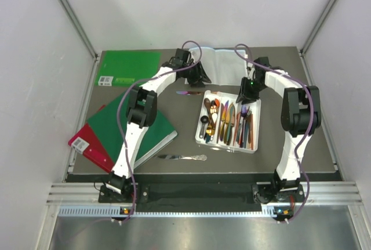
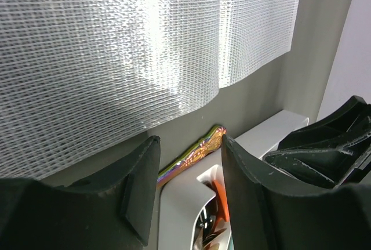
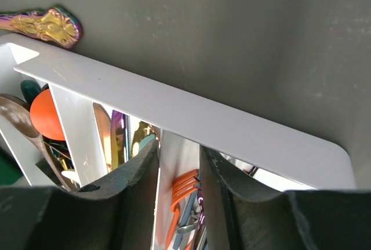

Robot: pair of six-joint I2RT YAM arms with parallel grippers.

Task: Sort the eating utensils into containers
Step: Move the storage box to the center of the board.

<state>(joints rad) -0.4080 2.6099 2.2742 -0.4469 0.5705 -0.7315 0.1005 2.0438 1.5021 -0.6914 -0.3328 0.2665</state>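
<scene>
Left gripper [image 2: 190, 145]: jaws wide apart, nothing in them, hanging low by the white woven mesh sheet [image 2: 116, 47], off the tray's 11 o'clock.

Right gripper [image 3: 178, 151]: jaws narrowly parted over the far end of the white plastic compartment tray [image 3: 191, 113]. An orange plastic fork [image 3: 184, 189] shows in the gap, and nothing looks clamped.

The tray sits just right of centre on the dark table [image 1: 232, 164], filled with mixed gold, purple, orange and black cutlery [image 1: 229, 123].

Two pieces are outside it:
- iridescent purple-gold utensil [image 1: 189, 93], just beside the tray's 10 o'clock corner
- silver metal knife [image 1: 182, 157], at its 7 o'clock

Green books [image 1: 107, 119] are at 9 o'clock.
</scene>
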